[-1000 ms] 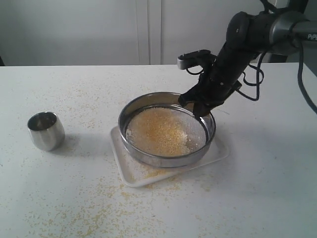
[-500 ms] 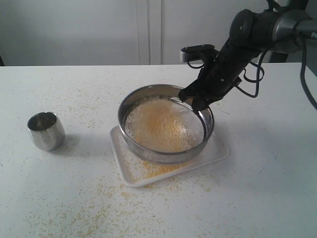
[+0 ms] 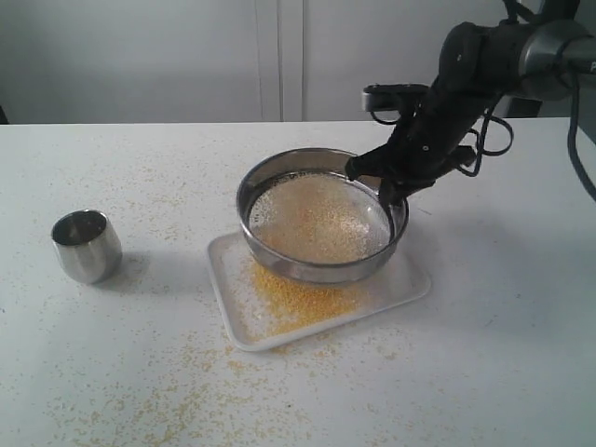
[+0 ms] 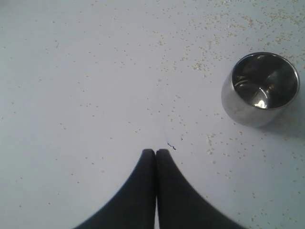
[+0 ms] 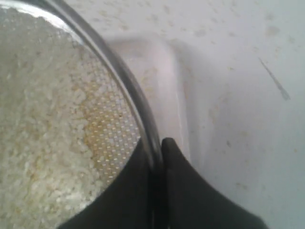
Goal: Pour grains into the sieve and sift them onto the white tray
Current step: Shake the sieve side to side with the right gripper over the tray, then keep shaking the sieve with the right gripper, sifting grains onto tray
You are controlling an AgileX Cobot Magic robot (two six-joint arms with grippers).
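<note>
Clamping the sieve [image 3: 317, 272] rim, right pincer [image 5: 155, 143] holds it above white tray [image 3: 402, 285], left pincer [image 4: 155, 151] pressed closed, open table [image 4: 71, 71] around.

The right arm [image 3: 484, 51] reaches in from the far right, bends at its dark joint and slopes down and leftward to the right gripper [image 3: 382, 189]. Its two black fingers [image 5: 190, 191] are clamped on the far-right rim of the sieve [image 3: 312, 270], one inside the ring and one outside. The left gripper [image 4: 156, 153], on the left side of the scene, points downward with its fingertips pressed together and empty.
</note>
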